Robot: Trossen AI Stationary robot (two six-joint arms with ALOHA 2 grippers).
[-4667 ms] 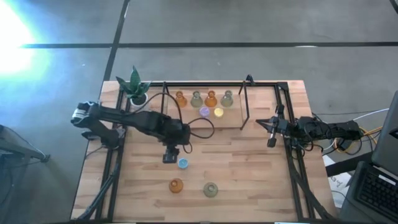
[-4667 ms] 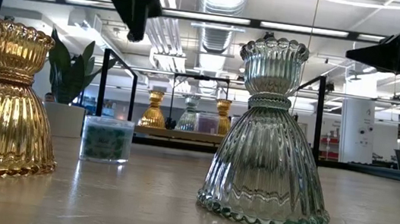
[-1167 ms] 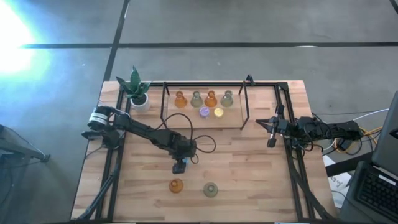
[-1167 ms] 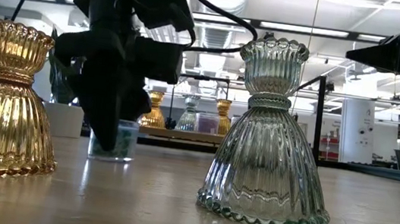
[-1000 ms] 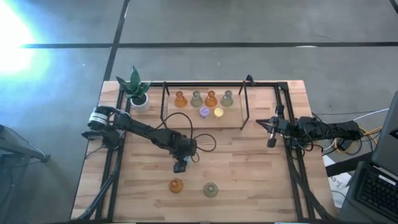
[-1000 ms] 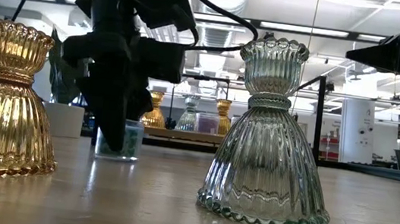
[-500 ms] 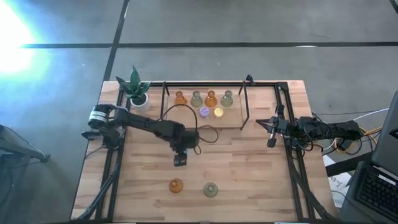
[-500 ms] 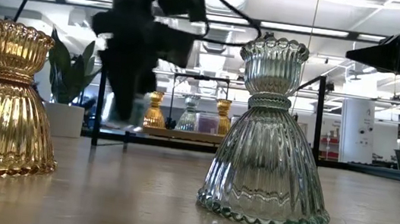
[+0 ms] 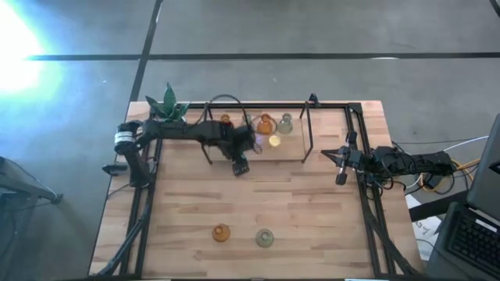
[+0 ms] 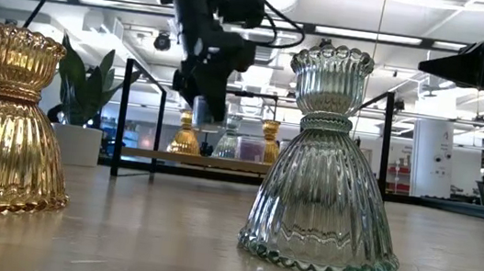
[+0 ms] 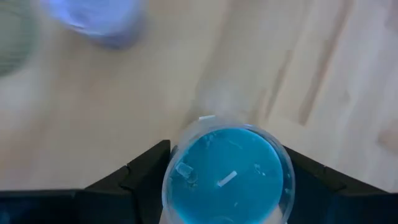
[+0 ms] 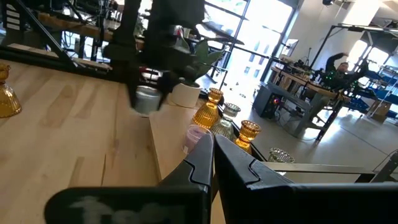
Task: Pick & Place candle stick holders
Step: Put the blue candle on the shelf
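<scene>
My left gripper is shut on a small round blue candle stick holder, above the table just in front of the wooden board at the back. On that board stand amber and green vase-shaped holders and small purple and yellow ones. An amber holder and a green holder stand on their wide bases near the front edge. My right gripper is shut and empty at the right rail. My left gripper pinches the blue holder by its round side wall between its two fingers, one on each side. The fingers come from above, pointing down. The holder sits upright, its open top up, lifted clear of the table.
A white pot with a green plant stands at the back left corner. Black frame rails run along the table's left, right and far sides. Upright black posts flank the board. People show in the room beyond.
My left gripper has lifted the blue holder off the table's middle and carried it toward the far edge and a little right, up to the front of the board. The holder stays upright in the shut fingers.
</scene>
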